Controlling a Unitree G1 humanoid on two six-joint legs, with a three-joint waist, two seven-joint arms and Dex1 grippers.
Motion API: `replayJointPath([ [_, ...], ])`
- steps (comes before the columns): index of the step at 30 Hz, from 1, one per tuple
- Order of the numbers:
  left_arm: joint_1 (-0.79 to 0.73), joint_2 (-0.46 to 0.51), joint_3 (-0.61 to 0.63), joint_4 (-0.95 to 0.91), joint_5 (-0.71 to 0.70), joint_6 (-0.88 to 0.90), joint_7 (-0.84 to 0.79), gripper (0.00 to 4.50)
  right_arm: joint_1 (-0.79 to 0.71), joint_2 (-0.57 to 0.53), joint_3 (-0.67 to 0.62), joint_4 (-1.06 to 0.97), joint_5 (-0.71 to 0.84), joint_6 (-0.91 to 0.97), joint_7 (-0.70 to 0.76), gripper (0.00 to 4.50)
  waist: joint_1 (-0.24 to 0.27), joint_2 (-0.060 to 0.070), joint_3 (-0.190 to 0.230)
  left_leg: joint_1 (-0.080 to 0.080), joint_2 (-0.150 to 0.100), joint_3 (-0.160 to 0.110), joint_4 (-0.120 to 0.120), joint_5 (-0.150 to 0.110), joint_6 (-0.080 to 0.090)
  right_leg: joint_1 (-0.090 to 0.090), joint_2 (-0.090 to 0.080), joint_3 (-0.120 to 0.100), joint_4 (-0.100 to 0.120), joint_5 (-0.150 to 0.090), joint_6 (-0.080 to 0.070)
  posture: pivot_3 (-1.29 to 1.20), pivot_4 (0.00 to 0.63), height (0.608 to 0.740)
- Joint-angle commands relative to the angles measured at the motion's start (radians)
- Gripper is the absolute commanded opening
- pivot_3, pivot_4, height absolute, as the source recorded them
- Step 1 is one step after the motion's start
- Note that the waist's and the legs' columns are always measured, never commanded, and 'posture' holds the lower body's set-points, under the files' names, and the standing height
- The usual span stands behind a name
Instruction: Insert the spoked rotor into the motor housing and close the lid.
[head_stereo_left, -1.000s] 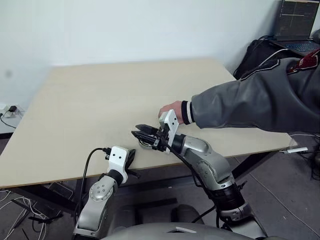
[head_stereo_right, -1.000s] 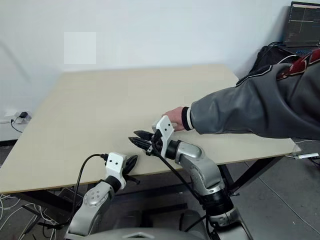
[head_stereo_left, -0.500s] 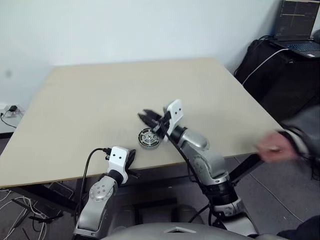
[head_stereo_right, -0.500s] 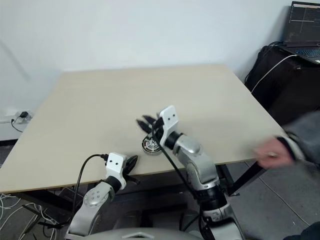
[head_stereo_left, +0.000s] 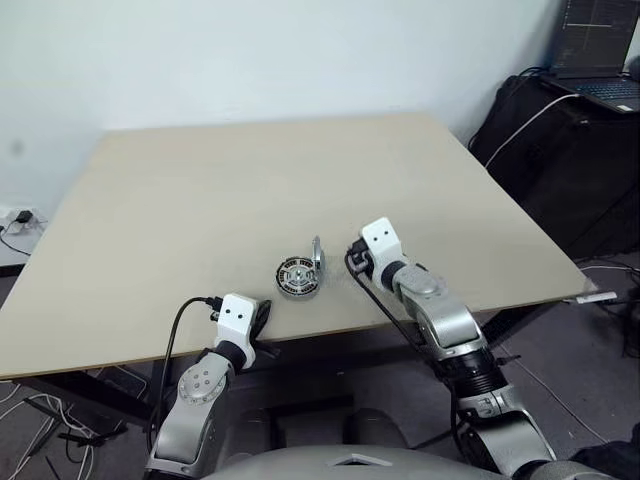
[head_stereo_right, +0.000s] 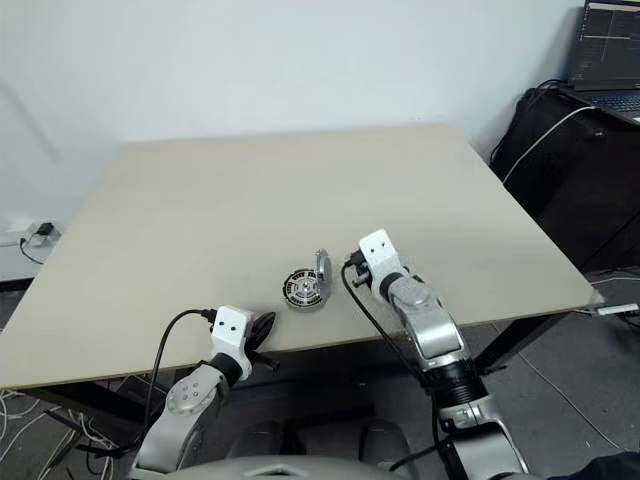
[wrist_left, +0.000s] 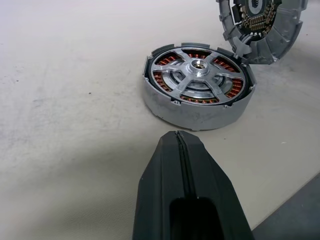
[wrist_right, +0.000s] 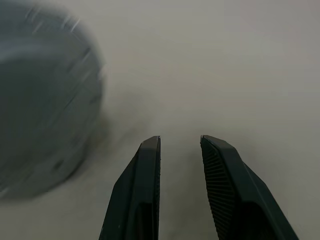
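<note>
**Around the Workspace**

We are looking at a pale wooden table (head_stereo_left: 200, 200) standing before a white wall (head_stereo_left: 250, 50). A black bag (head_stereo_left: 560, 150) is sitting on the floor off the table's far right corner, a laptop (head_stereo_left: 598, 45) is glowing atop it, and a white cable (head_stereo_left: 525, 110) is draping across it. A wall socket (head_stereo_left: 18, 218) is showing at left.

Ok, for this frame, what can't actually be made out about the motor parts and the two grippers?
- Round grey ribbed-rim lid: head views show it edge-on and small; in the left wrist view the top edge cuts it off.
- Right wrist view: the grey round shape is motion-blurred, so its details are unreadable.
- Shiny silver spoked rotor in the round motor housing: whether it is fully seated cannot be told.
- Right gripper: slightly open, empty.
- Left gripper: shut.
</note>
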Motion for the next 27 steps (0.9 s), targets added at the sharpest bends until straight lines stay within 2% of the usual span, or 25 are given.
replayJointPath([
  [1,-0.009,0.002,-0.004,-0.021,-0.001,-0.003,-0.004,0.0,-0.012,0.017,-0.028,-0.091,0.063,0.017,0.045,1.37,-0.002,0.0,0.0,0.001,0.0,0.0,0.0,0.0,0.0,0.001,0.0,0.0,0.0,0.0,0.0,0.0,0.0,0.74],
  [7,-0.008,0.004,-0.007,-0.026,-0.001,0.003,-0.008,0.0,-0.015,0.081,-0.046,-0.065,0.088,-0.025,0.026,1.37,0.001,0.0,0.0,0.002,0.0,-0.003,0.001,0.0,0.0,0.003,-0.001,-0.002,0.0,0.0,0.001,0.0,0.0,0.74],
  [27,-0.001,0.002,-0.004,-0.035,0.0,0.009,0.001,0.0,-0.089,0.197,0.09,0.19,0.027,-0.124,0.054,1.37,-0.004,0.0,0.0,0.002,0.0,-0.002,0.001,0.0,0.0,0.003,-0.001,-0.002,0.0,0.0,0.001,0.0,0.0,0.74],
])
